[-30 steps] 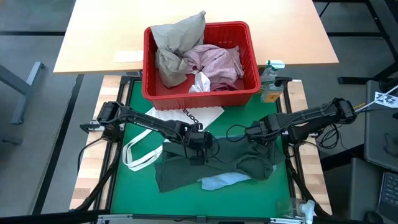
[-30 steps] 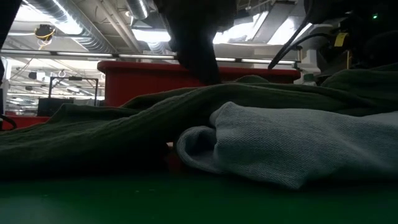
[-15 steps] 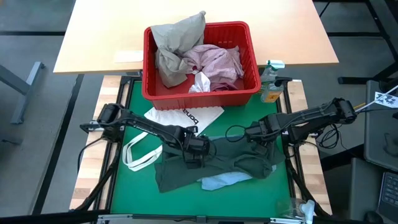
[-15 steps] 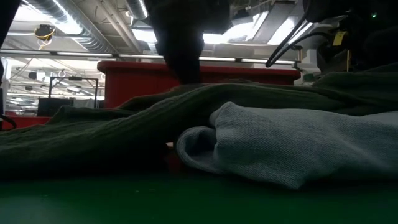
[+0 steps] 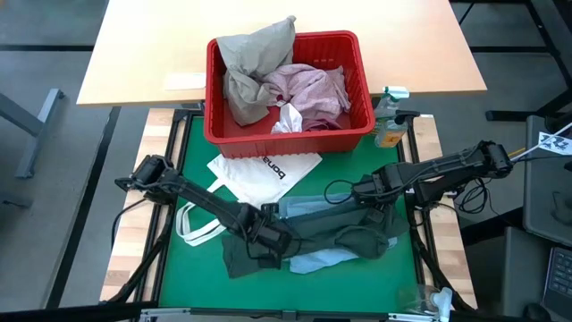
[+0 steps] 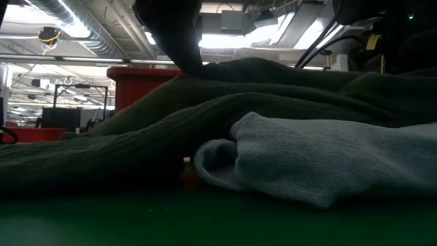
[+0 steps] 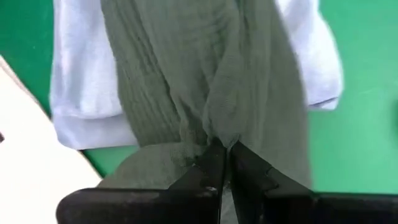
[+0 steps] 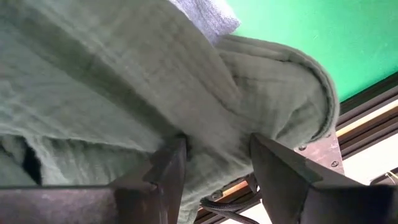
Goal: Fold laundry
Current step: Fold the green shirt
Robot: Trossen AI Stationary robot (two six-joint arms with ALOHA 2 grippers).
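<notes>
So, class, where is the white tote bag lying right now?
In the high view the white tote bag lies flat on the green mat, left of centre, between the red basket and the dark green garment.

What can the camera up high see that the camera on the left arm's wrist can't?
Only the high view shows the red basket of clothes and the right gripper. Only the left wrist view shows the left gripper up close, its fingers pinched shut on a fold. Both show the grey-green garment, the light blue cloth and the green mat.
</notes>
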